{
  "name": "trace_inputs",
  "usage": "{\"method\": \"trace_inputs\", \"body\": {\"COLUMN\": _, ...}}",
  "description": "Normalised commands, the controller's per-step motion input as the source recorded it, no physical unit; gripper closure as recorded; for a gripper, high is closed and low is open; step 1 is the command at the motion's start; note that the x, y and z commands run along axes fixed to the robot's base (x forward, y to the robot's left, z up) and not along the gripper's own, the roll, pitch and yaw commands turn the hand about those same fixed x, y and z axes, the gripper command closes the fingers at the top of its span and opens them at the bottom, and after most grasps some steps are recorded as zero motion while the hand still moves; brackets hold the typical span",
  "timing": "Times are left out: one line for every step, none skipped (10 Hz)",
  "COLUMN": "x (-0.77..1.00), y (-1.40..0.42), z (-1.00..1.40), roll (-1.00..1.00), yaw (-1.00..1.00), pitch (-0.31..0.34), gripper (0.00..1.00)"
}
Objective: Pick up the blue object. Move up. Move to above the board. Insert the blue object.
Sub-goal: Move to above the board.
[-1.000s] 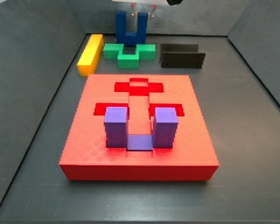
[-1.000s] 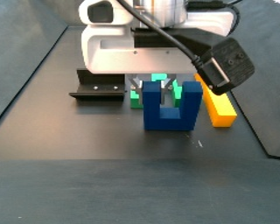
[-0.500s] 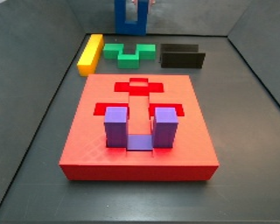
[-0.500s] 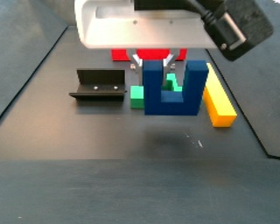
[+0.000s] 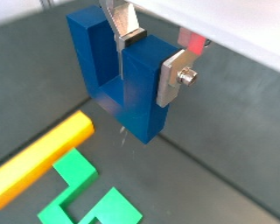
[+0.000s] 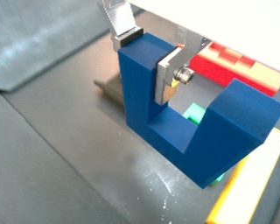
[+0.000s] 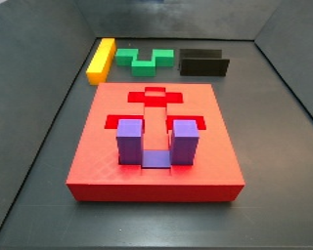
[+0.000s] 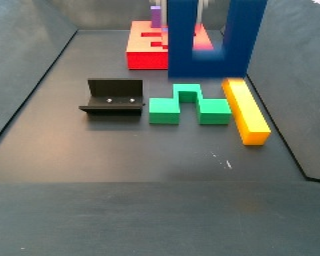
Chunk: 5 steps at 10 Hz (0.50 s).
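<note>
- Your gripper is clamped on the blue object: in both wrist views the silver fingers sit on either side of one upright prong, pads pressed against it.
- The blue object hangs clear of the floor; in a side view its two prongs run out of the top of the frame and its lower edge floats above the yellow bar.
- The gripper itself is out of frame in both side views except for its fingertips at the top of one, so you mainly have the wrist views for the grip.
- The board lies flat in the middle of the floor, with open dark floor along both its long sides and in front of its near edge.
- A purple block stands in the board's near recess, prongs up; the cross-shaped recess toward the far edge shows only red.
- Behind the board's far edge you have a row: yellow bar, green block and the fixture, all set apart from the board by a strip of floor.
- In a wrist view the green block and yellow bar lie below the held piece, not touching it.
- The bin's sloped walls close in on both sides.
</note>
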Motion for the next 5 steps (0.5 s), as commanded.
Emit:
{"method": "trace_inputs", "body": {"x": 0.04, "y": 0.01, "z": 0.9, "roll": -0.04, "yaw": 0.0, "pitch": 0.066, "gripper": 1.0}}
{"method": "trace_inputs", "body": {"x": 0.04, "y": 0.01, "z": 0.36, "roll": -0.04, "yaw": -0.01, "pitch": 0.059, "gripper": 1.0}}
{"method": "trace_inputs", "body": {"x": -0.08, "y": -1.4, "z": 0.15, "roll": -0.02, "yaw": 0.15, "pitch": 0.126, "gripper": 1.0}}
{"method": "trace_inputs", "body": {"x": -0.08, "y": -1.4, "z": 0.15, "roll": 0.05, "yaw": 0.13, "pitch": 0.104, "gripper": 1.0}}
{"method": "trace_inputs", "body": {"x": -0.09, "y": -1.4, "z": 0.15, "roll": 0.08, "yaw": 0.11, "pitch": 0.057, "gripper": 1.0}}
